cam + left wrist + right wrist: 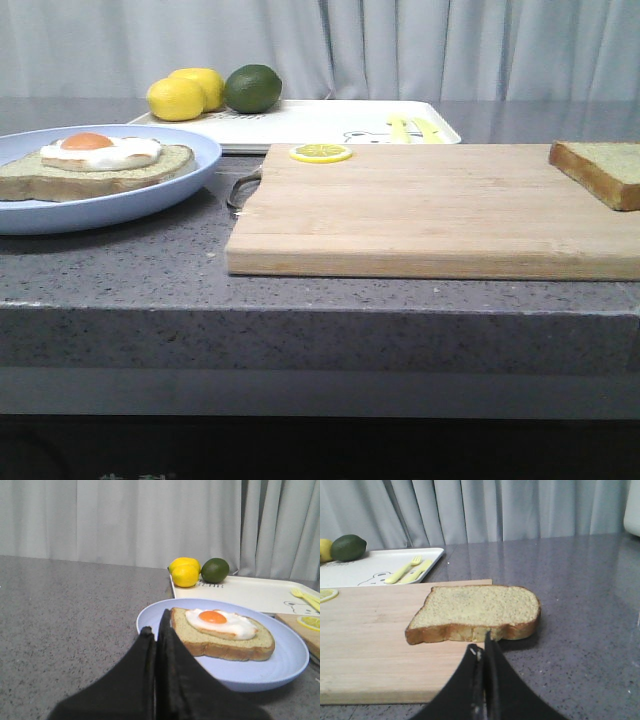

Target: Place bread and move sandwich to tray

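The plain bread (pixel 603 168) lies on the right end of the wooden cutting board (pixel 420 210); it also shows in the right wrist view (pixel 477 611), overhanging the board's edge. My right gripper (pixel 481 647) is shut and empty just short of its crust. The sandwich (pixel 95 163), one slice with a fried egg, sits on the pale-blue plate (pixel 150 195) at the left, and also shows in the left wrist view (pixel 222 632). My left gripper (pixel 156 625) is shut and empty at the plate's (pixel 280 667) near rim. The white tray (pixel 330 122) lies at the back. Neither gripper shows in the front view.
Two lemons (pixel 185 94) and an avocado (pixel 252 88) sit on the tray's left end, yellow cutlery (pixel 412 128) on its right end. A lemon slice (pixel 320 153) lies on the board's far left corner. The grey counter's front edge (pixel 320 310) is near. Curtains hang behind.
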Controlling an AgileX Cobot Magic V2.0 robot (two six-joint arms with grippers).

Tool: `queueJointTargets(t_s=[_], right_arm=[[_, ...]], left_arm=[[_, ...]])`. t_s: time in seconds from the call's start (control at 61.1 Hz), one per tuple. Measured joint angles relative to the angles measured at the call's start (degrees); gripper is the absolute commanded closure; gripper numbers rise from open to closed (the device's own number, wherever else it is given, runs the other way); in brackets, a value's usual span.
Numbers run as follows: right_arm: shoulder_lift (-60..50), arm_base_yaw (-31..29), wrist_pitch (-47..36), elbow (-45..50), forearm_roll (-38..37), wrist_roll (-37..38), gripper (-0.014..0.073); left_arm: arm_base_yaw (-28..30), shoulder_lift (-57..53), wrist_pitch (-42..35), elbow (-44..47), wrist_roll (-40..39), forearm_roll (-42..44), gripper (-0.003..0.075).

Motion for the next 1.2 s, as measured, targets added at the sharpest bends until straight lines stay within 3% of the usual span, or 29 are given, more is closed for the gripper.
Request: queueJointTargets(t_s=[0.295,0.622,1.195], right_arm=[[0.37,0.0,14.67,-16.93,1.02,0.0,0.0663],[15.84,0.0,30.17,-35.71,1.02,-0.2,0.0663],[36.57,0.0,36.1,-39.13,1.02,-0.45,0.0641]], left_arm=[[0.0,2.7,10.18,-17.69,0.0,0.0,0.0741],[0.0,19.0,27.21,-34.74,0.0,0.1,0.0741],[0.0,30.02,29.07,-36.36,0.0,0.1,0.0736]])
